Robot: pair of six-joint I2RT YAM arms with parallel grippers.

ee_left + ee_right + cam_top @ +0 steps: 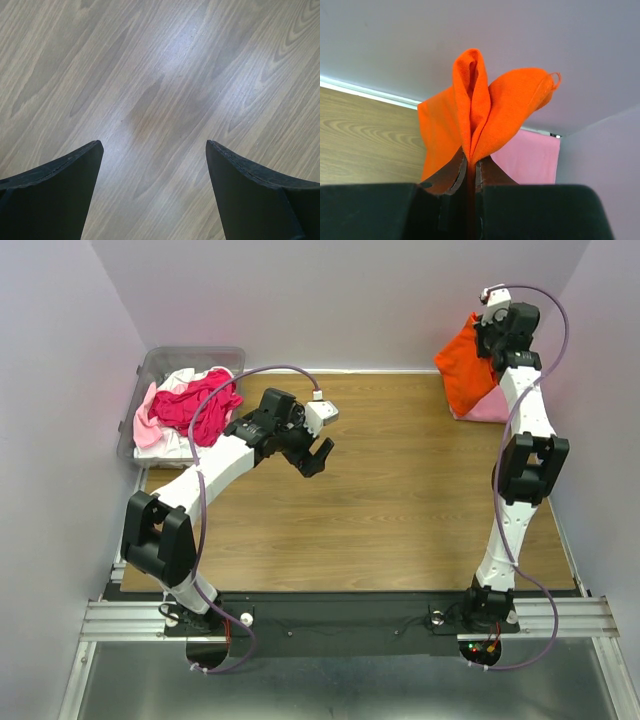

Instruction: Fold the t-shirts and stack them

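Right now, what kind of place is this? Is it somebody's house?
Probably a robot test booth, not a house: a left arm and a right arm bolted to a metal rail at a wooden table, plain walls close around, and the right pincer gripping an orange t-shirt.

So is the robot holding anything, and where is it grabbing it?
The right gripper pinches the orange t-shirt by a bunched fold of its cloth. The left gripper is open, holding nothing.

Pale lilac walls (340, 300) are enclosing a wood-grain table (400, 500) at frame centre; soft light is glaring off it; a metal rail (570, 618) is crossing below.
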